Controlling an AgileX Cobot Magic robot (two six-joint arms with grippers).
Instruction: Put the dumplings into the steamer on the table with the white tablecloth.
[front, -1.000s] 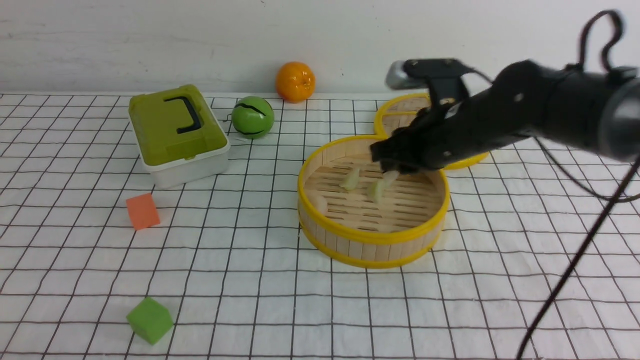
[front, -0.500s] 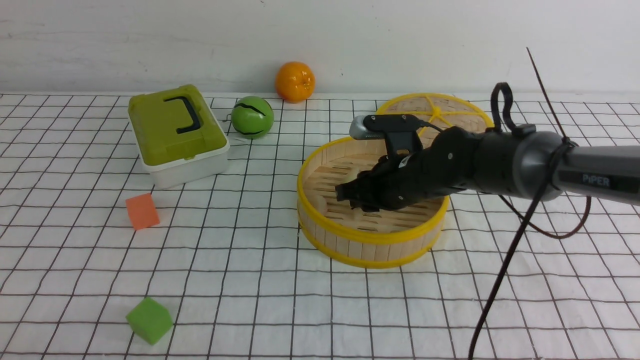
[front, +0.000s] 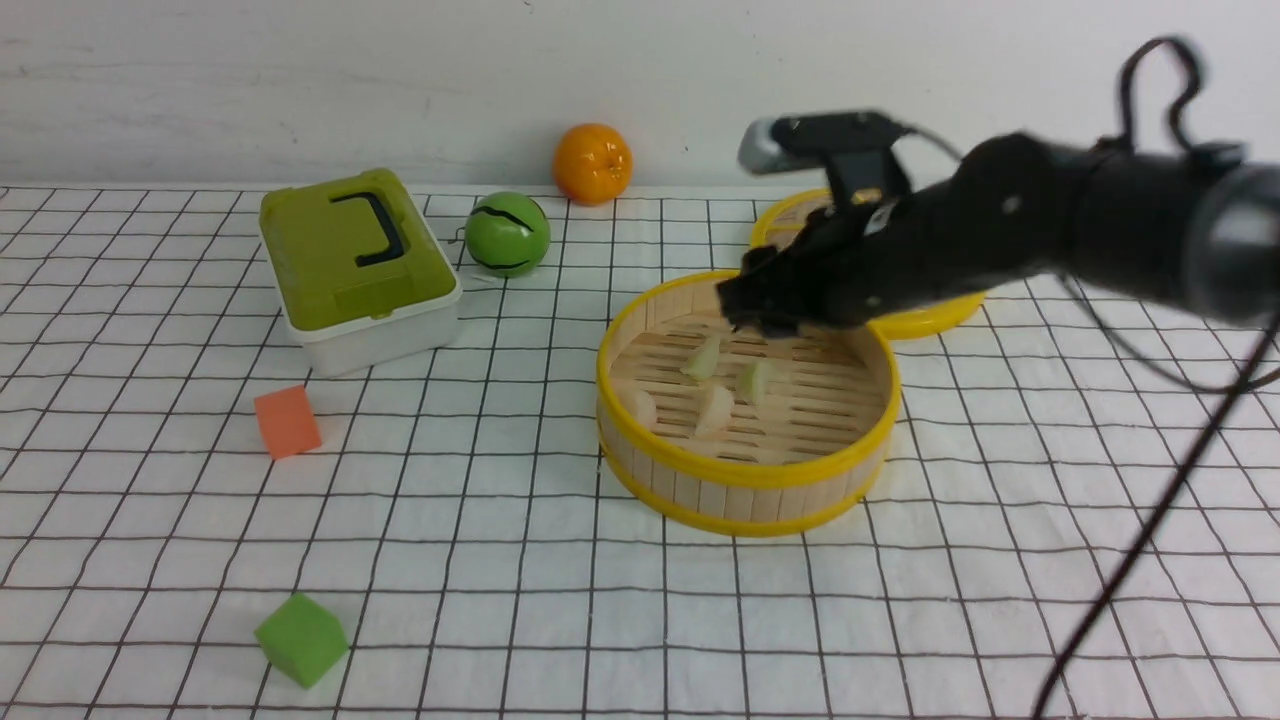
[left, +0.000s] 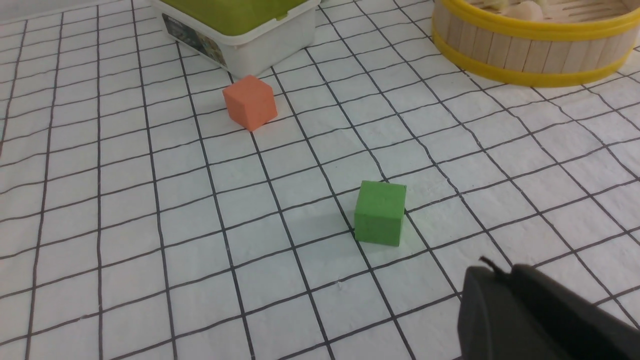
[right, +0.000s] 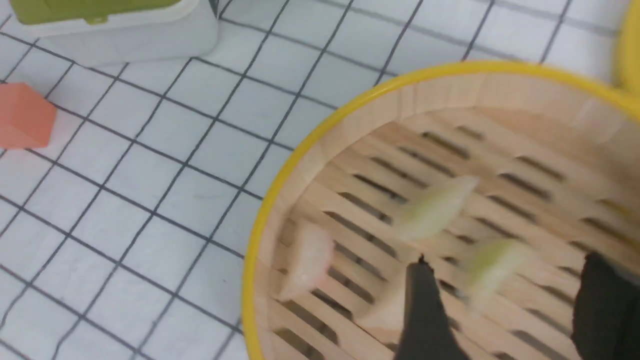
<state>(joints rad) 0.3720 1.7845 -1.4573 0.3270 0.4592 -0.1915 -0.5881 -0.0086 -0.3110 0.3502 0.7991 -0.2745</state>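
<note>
Front view: you are looking at four dumplings (front: 715, 396) lying on the slatted floor of the steamer (front: 748, 400), which is sitting on the bench (front: 500, 560) under its white tablecloth (front: 900, 600). Your right claw (front: 765, 305) is hovering above the steamer's far rim with nothing visible in it; from this side you cannot tell how its jaws are standing. The dumplings are lying below it and toward you, and the right arm is clearly the one nearer to them. Each lump is showing as a short wedge, tilted slightly, with its long axis running roughly from near to far.

Left wrist view: your left claw (left: 540, 315) is showing only as a dark body at the edge, so its jaws cannot be read. It is sitting well apart from the steamer (left: 525, 45), beside the green cube (left: 380, 212).

Right wrist view: the right claw (right: 505, 300) is standing apart and empty, with the blurred dumplings (right: 435, 210) lying on the slats beneath it.
</note>
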